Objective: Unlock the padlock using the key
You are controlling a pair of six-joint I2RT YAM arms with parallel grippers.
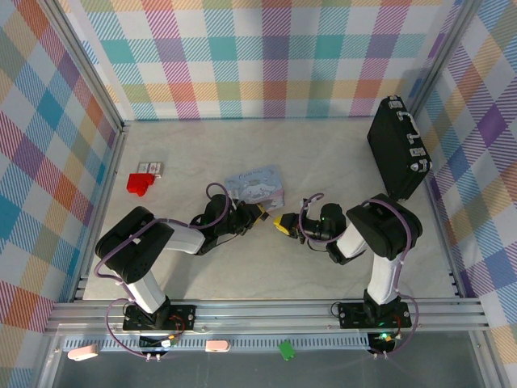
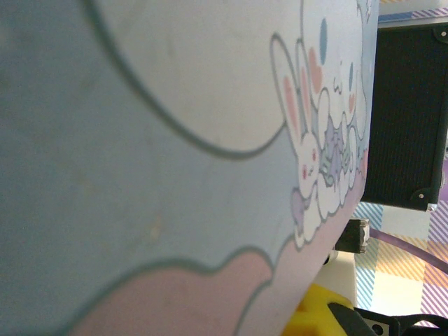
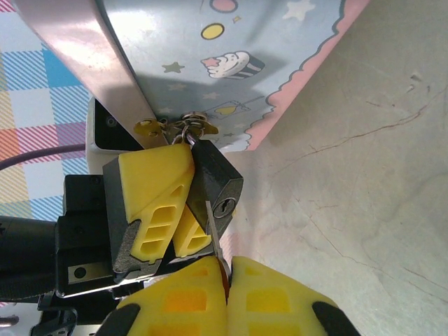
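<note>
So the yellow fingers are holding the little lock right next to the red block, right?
No. The yellow fingers hold the lock right next to the blue cartoon tin, as the right wrist view shows. The red block sits far off to the left.

Tin (image 3: 231, 63) behind padlock (image 3: 218, 183), key (image 3: 215, 234) right of padlock.

In the right wrist view the key (image 3: 214, 234) is a thin blade, its head buried between the fingers of the right gripper (image 3: 225, 297), themselves cut by the lower edge; the padlock (image 3: 220, 185) is half hidden behind the left gripper (image 3: 189, 192). In the left wrist view the tin (image 2: 140, 175) is a close blur running off the frame.
</note>
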